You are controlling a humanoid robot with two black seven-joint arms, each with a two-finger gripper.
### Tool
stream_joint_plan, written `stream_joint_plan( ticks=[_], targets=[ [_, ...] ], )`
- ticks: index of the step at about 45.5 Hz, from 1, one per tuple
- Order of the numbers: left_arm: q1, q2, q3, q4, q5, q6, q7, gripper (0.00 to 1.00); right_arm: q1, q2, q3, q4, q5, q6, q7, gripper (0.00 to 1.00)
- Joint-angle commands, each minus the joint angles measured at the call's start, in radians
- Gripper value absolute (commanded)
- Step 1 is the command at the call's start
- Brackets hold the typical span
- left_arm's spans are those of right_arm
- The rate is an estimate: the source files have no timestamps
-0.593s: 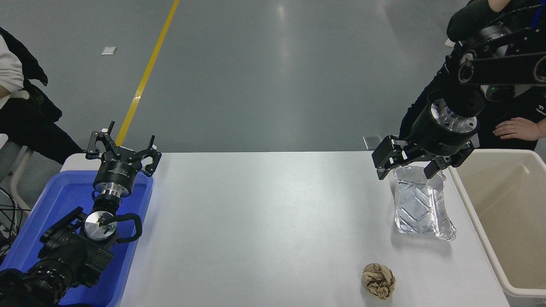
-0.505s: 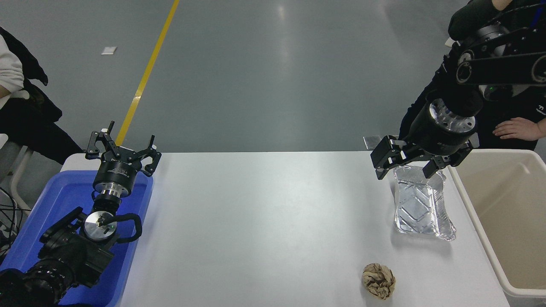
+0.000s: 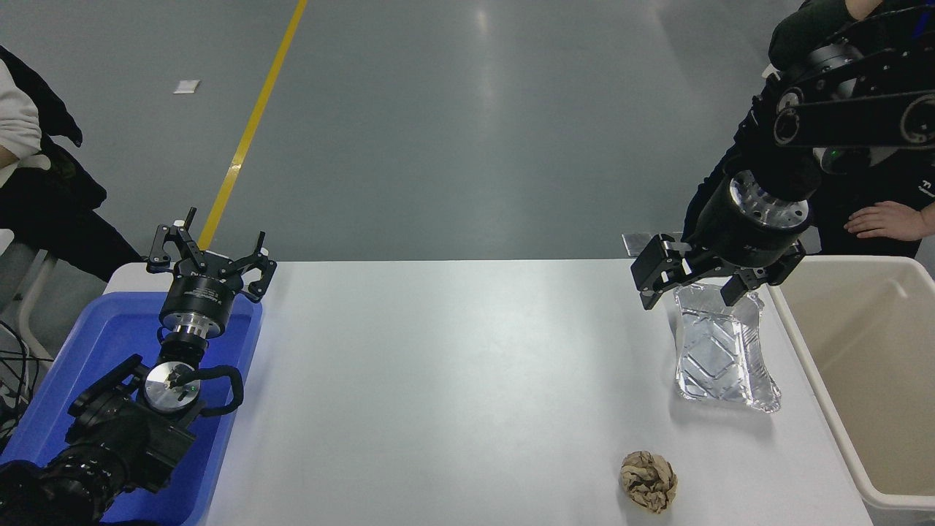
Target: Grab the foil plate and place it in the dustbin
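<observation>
The foil plate [image 3: 719,351] lies on the white table [image 3: 453,380] at the right, shiny silver with diamond lines and dented sides. My right gripper [image 3: 690,298] hangs open high above the table, holding nothing. The cream-beige dustbin [image 3: 862,380] stands right of the plate at the table's right edge. My left gripper [image 3: 212,248] is parked open at the lower left, over the blue tub.
A crumpled brown paper ball [image 3: 648,480] lies near the table's front edge, in front of the plate. A blue tub [image 3: 88,365] stands at the left edge. A person's hand [image 3: 884,219] rests beyond the dustbin; another person sits at the far left.
My right gripper has hardly moved. The plate and the left arm have not moved.
</observation>
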Motion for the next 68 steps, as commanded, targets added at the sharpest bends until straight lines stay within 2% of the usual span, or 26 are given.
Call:
stream_joint_plan(
  ticks=[1,25,35,63,68],
  targets=[
    [0.0,0.0,0.0,0.001,0.0,0.0,0.0,0.99,0.005,0.022,0.012,-0.007,0.0,0.0,0.0,1.0],
    [0.0,0.0,0.0,-0.001,-0.001,0.0,0.0,0.99,-0.029,0.018,0.023,-0.086,-0.002,0.0,0.002,1.0],
    [0.0,0.0,0.0,-0.001,0.0,0.0,0.0,0.99,-0.122,-0.004,0.028,-0.217,-0.003,0.0,0.003,1.0],
    [-0.001,-0.001,0.0,-0.001,0.0,-0.002,0.0,0.99,-0.233,-0.227,-0.02,-0.346,-0.02,0.0,0.003,1.0],
    [-0.001,0.0,0.0,0.0,0.0,-0.002,0.0,0.99,-0.299,-0.251,-0.02,-0.397,-0.023,-0.09,0.003,1.0]
  ],
)
